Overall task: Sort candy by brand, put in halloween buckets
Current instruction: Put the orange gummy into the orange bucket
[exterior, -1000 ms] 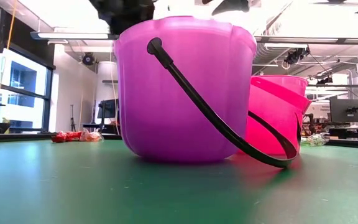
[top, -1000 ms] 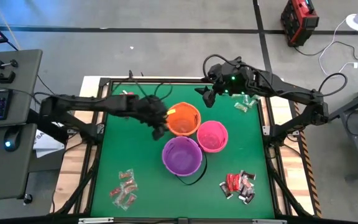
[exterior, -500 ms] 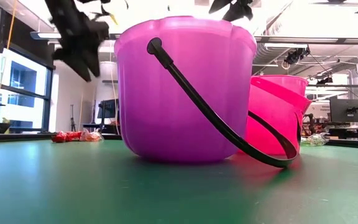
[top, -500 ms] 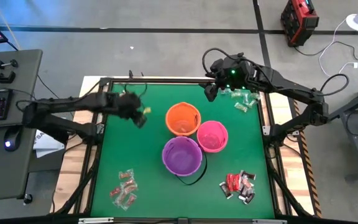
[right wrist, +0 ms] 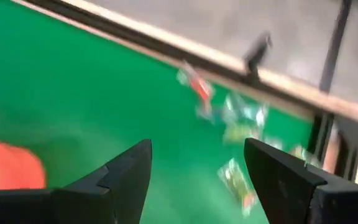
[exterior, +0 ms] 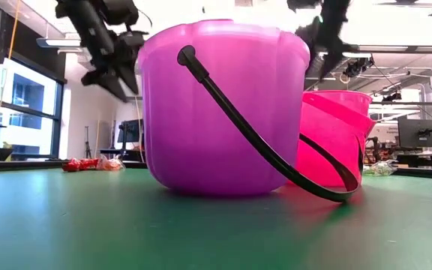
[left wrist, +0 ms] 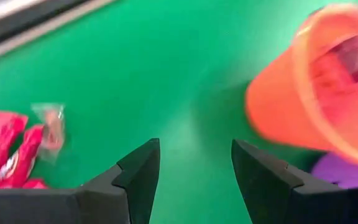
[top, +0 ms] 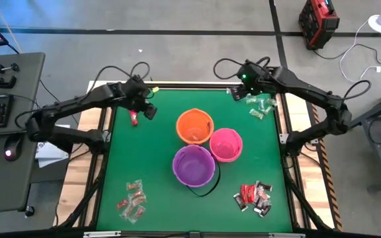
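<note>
Three buckets stand mid-table: orange [top: 195, 127], pink [top: 225, 144] and purple [top: 193, 165], whose black handle [exterior: 268, 150] rests on the mat. My left gripper [top: 147, 110] is open and empty above the far left of the table, beside red candy [top: 133, 119]. That candy also shows in the left wrist view [left wrist: 5, 155], left of the open fingers [left wrist: 194, 168]. My right gripper [top: 237, 92] is open and empty at the far edge, next to green-and-clear candies [top: 260, 106]. They lie ahead of it in the right wrist view [right wrist: 241, 118].
Red-and-clear candies [top: 131, 201] lie at the near left. Red and dark candies [top: 255, 197] lie at the near right. The black table frame [top: 177, 84] runs along the far edge. Bare green mat [top: 157, 152] lies left of the buckets.
My left gripper has gone from the orange bucket's rim toward the table's far left corner, ending beside the red candy. My right gripper has gone toward the table's right edge, closer to the green-and-clear candies. The buckets have stayed in place.
</note>
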